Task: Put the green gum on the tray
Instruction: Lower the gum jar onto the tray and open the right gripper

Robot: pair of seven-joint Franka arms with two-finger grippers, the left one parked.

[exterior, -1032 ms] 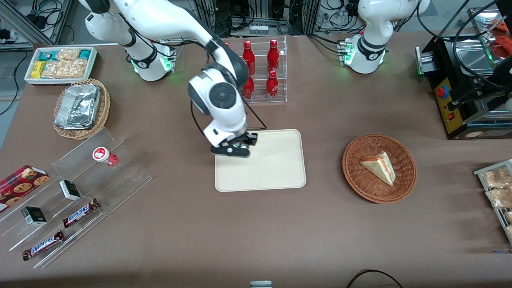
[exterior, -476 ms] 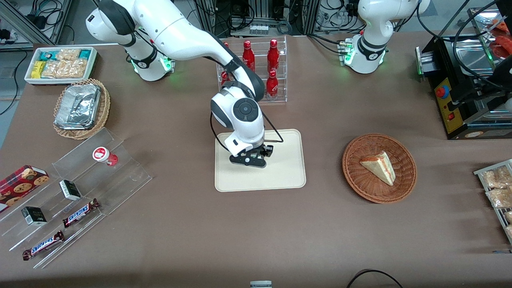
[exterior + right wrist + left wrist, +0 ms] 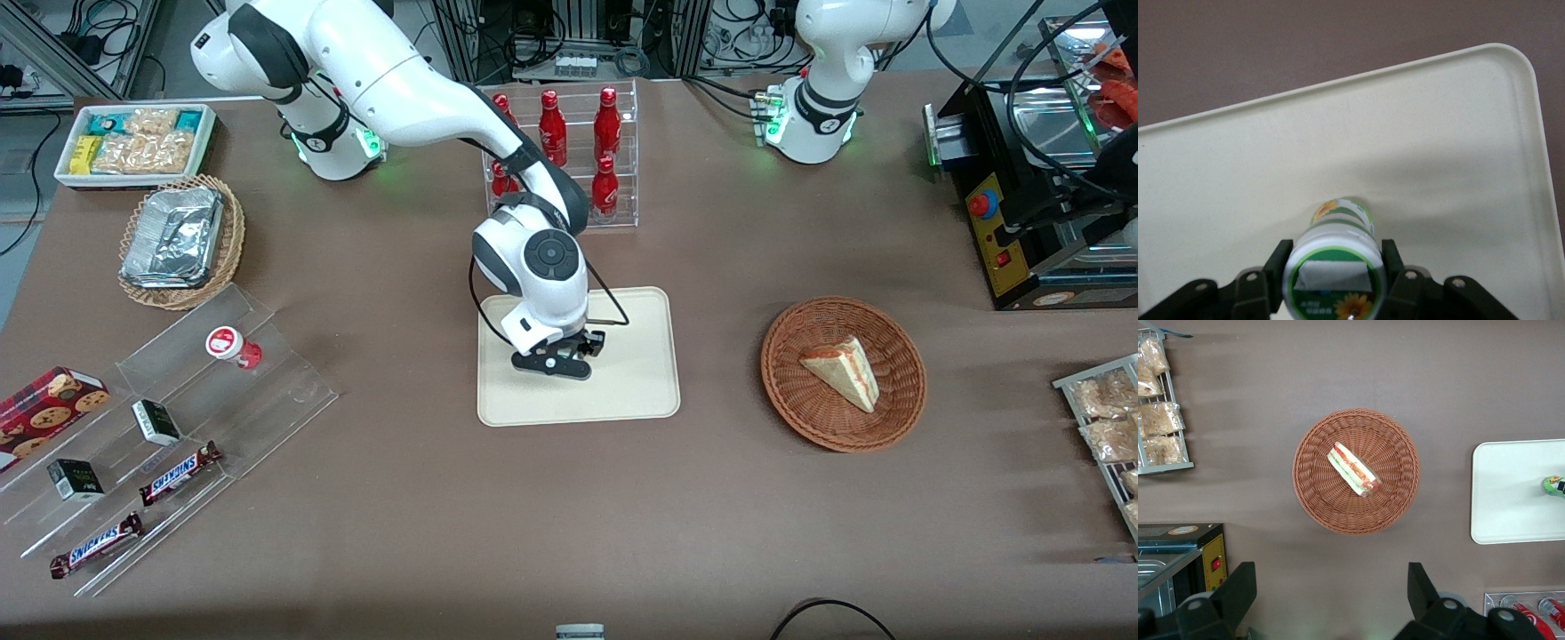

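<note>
The tool (image 3: 558,354) hangs low over the cream tray (image 3: 640,391) at the middle of the front view, and its two fingers are closed on the green gum (image 3: 1336,267), a small white bottle with a green lid. In the wrist view the bottle stands upright above the tray floor, but whether its base touches the tray cannot be told. If the fingers open while the bottle is above the floor, it could drop, tip over and roll on its round side toward the low rim. A sideways pull on release could also knock it down.
</note>
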